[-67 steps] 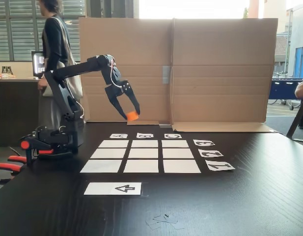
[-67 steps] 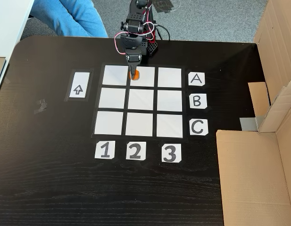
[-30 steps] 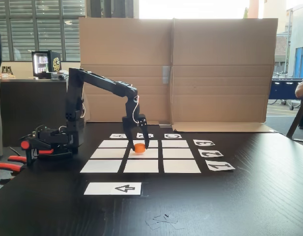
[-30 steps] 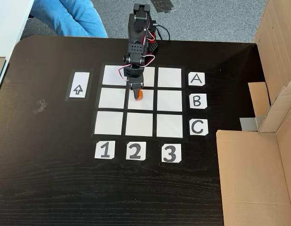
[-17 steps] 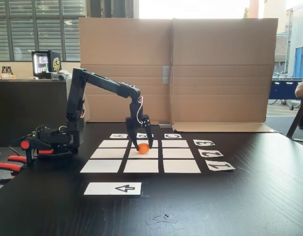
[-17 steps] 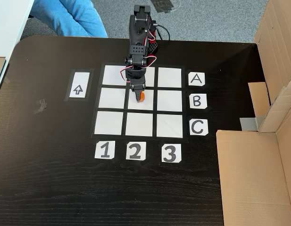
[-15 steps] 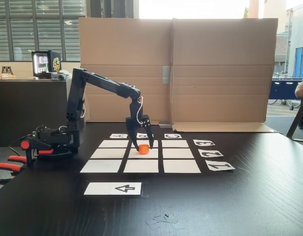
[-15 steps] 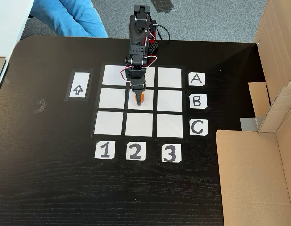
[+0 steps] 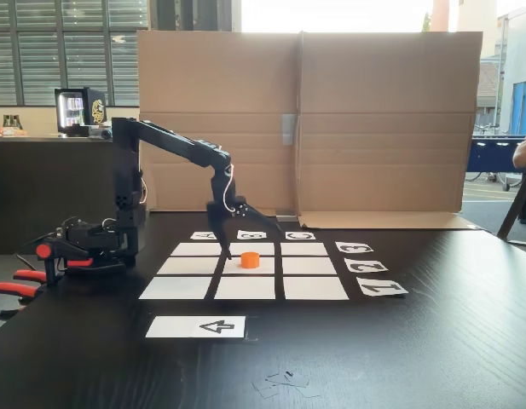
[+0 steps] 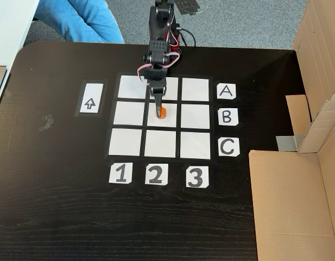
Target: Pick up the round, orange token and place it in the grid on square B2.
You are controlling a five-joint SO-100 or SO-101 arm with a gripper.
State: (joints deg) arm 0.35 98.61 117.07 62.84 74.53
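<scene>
The orange token point(image 9: 250, 259) point(image 10: 162, 113) stands alone on square B2 point(image 9: 264, 267) point(image 10: 170, 122), the centre rectangle of the grid point(image 9: 312, 288) point(image 10: 125, 141). In both fixed views the black arm reaches in from the row A side. My gripper point(image 9: 254, 242) point(image 10: 157, 106) hangs open just above and behind the token. One finger points down beside the token and the other is swung out wide above it. Neither touches it. From above, the fingers line up edge-on over the top of the centre square.
Tall cardboard walls point(image 9: 305, 119) stand behind the grid, and a cardboard flap point(image 10: 289, 201) lies beside it. Label cards A B C point(image 10: 226, 116) and 1 2 3 point(image 10: 155, 174) border the grid. An arrow card point(image 9: 197, 326) and tape scraps point(image 9: 284, 382) lie nearby. A seated person's legs point(image 10: 75, 19) are to the left of the arm in the view from above.
The gripper carried the token down from above row A onto the centre square, opened, and has lifted slightly back, leaving the token standing there.
</scene>
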